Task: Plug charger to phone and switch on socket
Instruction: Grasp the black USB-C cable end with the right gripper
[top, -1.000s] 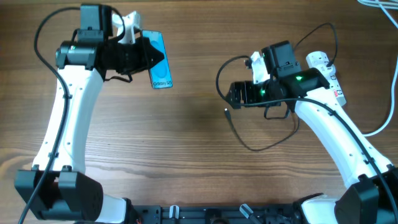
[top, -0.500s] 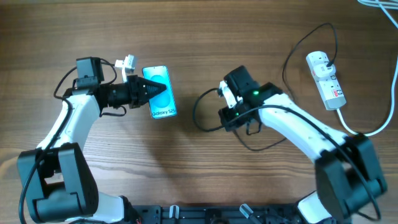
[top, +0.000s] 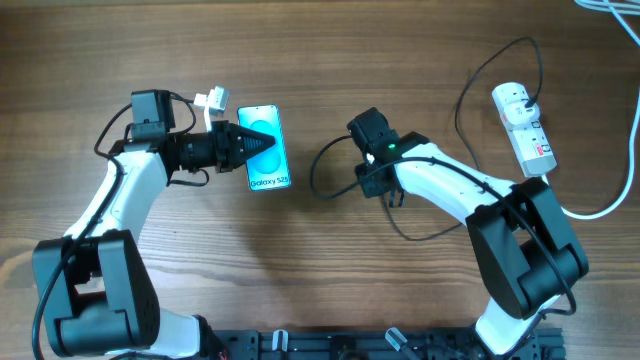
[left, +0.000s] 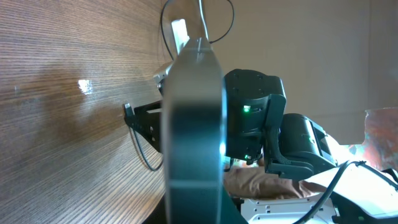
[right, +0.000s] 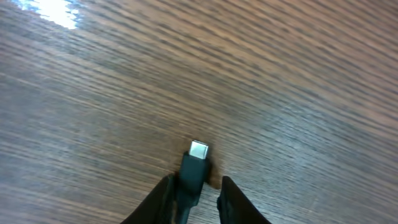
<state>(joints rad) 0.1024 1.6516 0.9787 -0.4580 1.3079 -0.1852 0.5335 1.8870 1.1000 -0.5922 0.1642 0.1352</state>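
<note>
Presently, from left to right: the left gripper (top: 238, 148) is clamped on the long edge of the phone (top: 268, 150), which is held clear of the table (top: 300, 290) at about ten o'clock of the field, screen upward, its "Galaxy S25" end toward six o'clock; in the left wrist view the handset appears edge-on, so the depth of the hold cannot be told. At three o'clock of the phone, apart from it, the right gripper (right: 195, 188) is closing around the charger (right: 193, 170) just behind its connector, the silver tip projecting beyond the fingers; slack cable loops beside the wrist. The socket (top: 522, 125) lies well apart at two o'clock, its red switch (top: 546, 150) untouched and its white cord (top: 600, 210) trailing toward four o'clock.

Probable failures: the port, not visible in any view, seems to face six o'clock while the connector approaches from three o'clock, so the tip may strike the casing instead of entering; an edge hold gives little resistance to twisting, so insertion force could pivot or dislodge the handset; the short plug may rotate between the fingers; the loose loop could snag the forearm and pull the connector off line.
</note>
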